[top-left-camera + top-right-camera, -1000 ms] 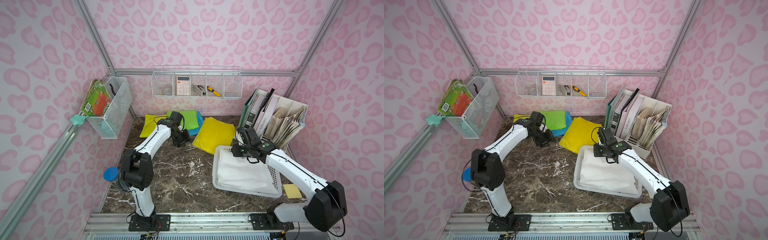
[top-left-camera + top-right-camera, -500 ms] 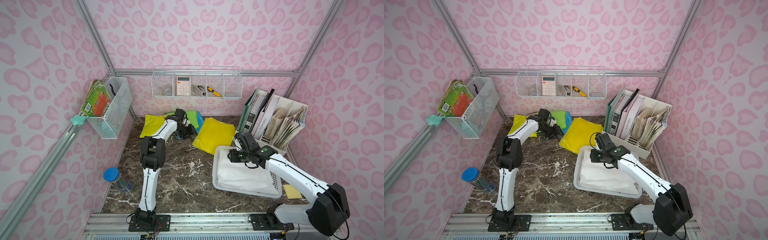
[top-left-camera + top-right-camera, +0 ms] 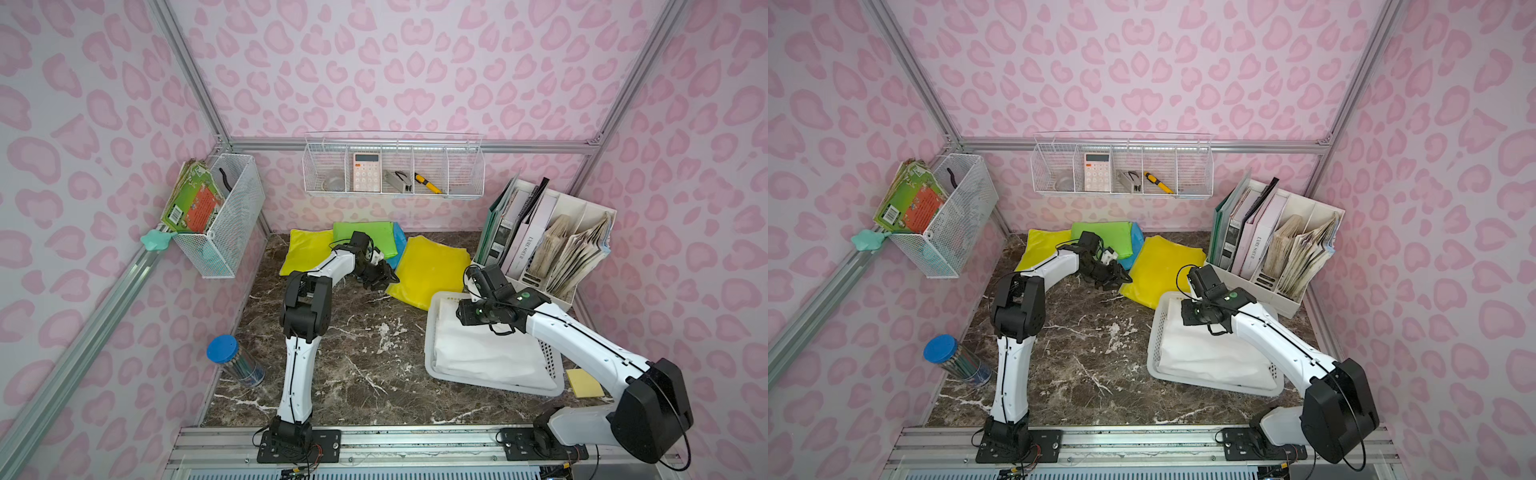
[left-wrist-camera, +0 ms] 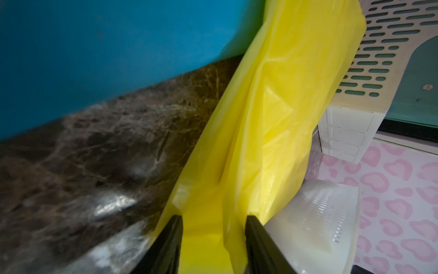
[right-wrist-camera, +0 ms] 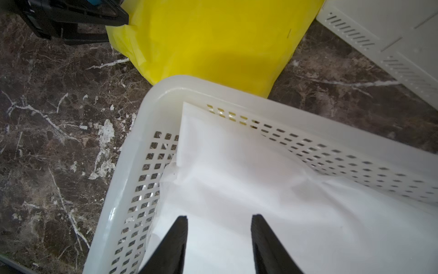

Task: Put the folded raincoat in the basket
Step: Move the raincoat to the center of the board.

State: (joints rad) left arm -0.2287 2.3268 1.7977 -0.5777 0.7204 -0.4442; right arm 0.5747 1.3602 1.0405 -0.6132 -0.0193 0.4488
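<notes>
1. Left fingers (image 4: 166,249) apart, astride the near corner of the yellow raincoat (image 4: 272,106), which lies on the tabletop (image 3: 361,353) against the basket (image 5: 166,89) rim's far corner.
2. Right fingers (image 5: 170,244) apart, empty, over the white raincoat (image 5: 260,189) folded inside the basket.
3. Yellow raincoat sits between the blue raincoat (image 4: 94,47) and the file organiser (image 3: 571,205). Bare tabletop on the basket's left.

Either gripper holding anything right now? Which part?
Nothing clamped: left gripper open astride a corner of the yellow raincoat; right gripper open over the white raincoat in the basket.
</notes>
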